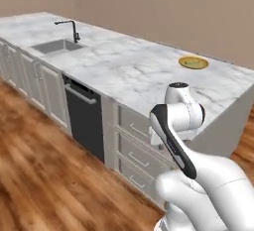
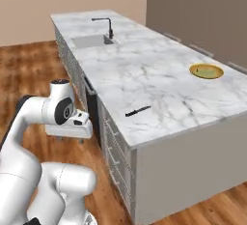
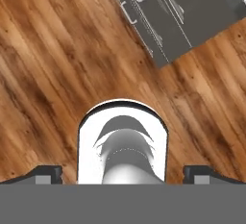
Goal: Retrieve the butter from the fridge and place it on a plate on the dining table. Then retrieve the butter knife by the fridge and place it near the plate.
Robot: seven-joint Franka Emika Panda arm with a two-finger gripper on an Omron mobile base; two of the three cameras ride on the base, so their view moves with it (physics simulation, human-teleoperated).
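One butter knife (image 2: pixel 138 110) is lying near the dining table's (image 2: pixel 144 69) front edge, well apart from the plate (image 2: pixel 206 71). Gripper (image 3: pixel 123 175) is hanging over wood floor (image 3: pixel 43 79), fingers spread wide, holding nothing.

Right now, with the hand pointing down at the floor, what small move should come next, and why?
Probably raise the gripper toward the butter knife. The open fingers hold nothing above wood flooring, the knife lies on the dining table near its edge, far from the plate, and whether the plate holds butter cannot be told.
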